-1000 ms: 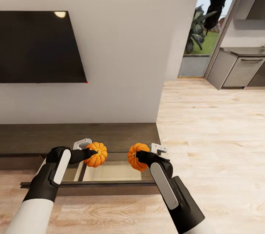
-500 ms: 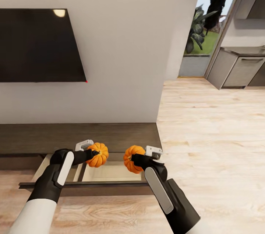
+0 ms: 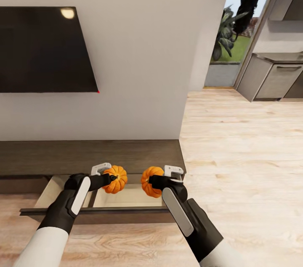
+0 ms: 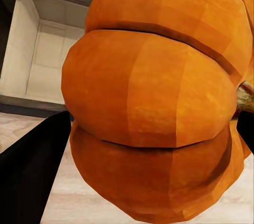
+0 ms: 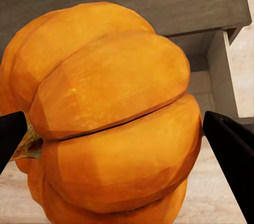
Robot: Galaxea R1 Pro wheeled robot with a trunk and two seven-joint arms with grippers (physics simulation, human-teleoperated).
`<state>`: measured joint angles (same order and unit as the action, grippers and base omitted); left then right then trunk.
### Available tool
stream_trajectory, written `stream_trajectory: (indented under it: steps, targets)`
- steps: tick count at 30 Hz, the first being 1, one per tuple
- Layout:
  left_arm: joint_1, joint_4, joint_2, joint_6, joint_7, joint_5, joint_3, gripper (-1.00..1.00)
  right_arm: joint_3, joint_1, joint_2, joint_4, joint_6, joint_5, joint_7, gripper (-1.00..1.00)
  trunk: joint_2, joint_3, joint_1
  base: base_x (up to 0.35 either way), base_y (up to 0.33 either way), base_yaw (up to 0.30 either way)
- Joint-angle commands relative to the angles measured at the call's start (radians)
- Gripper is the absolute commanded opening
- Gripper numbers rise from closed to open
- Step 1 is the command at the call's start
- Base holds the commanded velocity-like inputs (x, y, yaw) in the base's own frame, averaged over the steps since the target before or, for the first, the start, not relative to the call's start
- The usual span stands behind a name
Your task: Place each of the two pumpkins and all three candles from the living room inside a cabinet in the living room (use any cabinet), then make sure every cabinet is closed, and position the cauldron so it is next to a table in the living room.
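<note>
Two pumpkins over the open cabinet [image 3: 126, 155] drawer
Left tool [image 3: 110, 176] grips one pumpkin [image 3: 115, 179], right tool [image 3: 152, 181] grips the other pumpkin [image 3: 149, 181]

Left pumpkin [image 4: 153, 102]: crowds the left wrist view, cut off at the top, right and bottom edges; stem barely seen at the edge.
Right pumpkin [image 5: 111, 118]: bottom cropped in the right wrist view; stem partly behind a dark finger [image 5: 11, 137].
Left gripper [image 3: 110, 176]: fingertips hidden against its pumpkin in the head view.
Right gripper [image 3: 152, 181]: fingertips likewise hidden.
Cabinet [image 3: 88, 155]: left end runs out of the head view.
Open drawer [image 3: 126, 196]: interior partly covered by both arms and pumpkins.
TV screen [image 3: 42, 50]: cropped at the left edge.
Kitchen cupboards [image 3: 273, 80]: cropped at the right edge.
</note>
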<state>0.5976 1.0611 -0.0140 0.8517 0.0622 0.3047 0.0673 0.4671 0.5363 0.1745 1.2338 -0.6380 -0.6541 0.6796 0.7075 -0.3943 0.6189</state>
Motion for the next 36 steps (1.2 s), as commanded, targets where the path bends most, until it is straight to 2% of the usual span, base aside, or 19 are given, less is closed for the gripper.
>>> stream_trajectory:
  steps: [1, 8, 16, 17, 21, 22, 29, 36]
  targets:
    - [0.001, 0.001, 0.000, 0.001, 0.007, 0.012, -0.001, -1.00, 0.002, 0.002, 0.000, -0.004, 0.001, -0.010, 0.009, -1.00, 0.008, -0.005, 0.004, 0.000, 0.000, 0.000]
    - [0.001, -0.002, 0.001, -0.044, 0.007, 0.011, -0.003, -1.00, 0.004, 0.002, 0.000, -0.024, 0.036, -0.009, 0.009, -1.00, 0.057, -0.026, 0.031, 0.000, 0.000, 0.000]
    - [0.001, -0.003, 0.000, -0.051, 0.008, 0.010, -0.003, -1.00, 0.005, 0.002, 0.000, -0.034, 0.056, -0.007, 0.007, -1.00, 0.113, -0.052, 0.062, 0.000, 0.000, 0.000]
    - [0.001, -0.003, 0.000, -0.051, 0.008, 0.010, -0.003, -1.00, 0.012, 0.002, 0.000, -0.034, 0.066, -0.007, 0.006, -1.00, 0.120, -0.055, 0.065, 0.000, 0.000, 0.000]
    - [0.001, -0.003, 0.000, -0.057, 0.009, 0.008, -0.004, -1.00, 0.117, 0.002, 0.000, -0.035, 0.131, -0.002, 0.006, -1.00, 0.148, -0.067, 0.081, 0.000, 0.000, 0.000]
    - [0.001, -0.003, 0.000, -0.072, 0.010, 0.009, -0.004, -1.00, 0.131, 0.002, 0.000, -0.035, 0.141, -0.001, 0.006, -1.00, 0.155, -0.070, 0.085, 0.000, 0.000, 0.000]
    - [0.001, -0.003, 0.002, -0.105, 0.074, 0.011, -0.005, -1.00, 0.146, 0.002, 0.000, -0.036, 0.152, 0.000, 0.006, -1.00, 0.204, -0.092, 0.111, 0.000, 0.000, 0.000]
    - [0.001, -0.003, 0.002, -0.109, 0.088, 0.011, -0.004, -1.00, 0.147, 0.002, 0.000, -0.036, 0.152, 0.000, 0.006, -1.00, 0.246, -0.111, 0.134, 0.000, 0.000, 0.000]
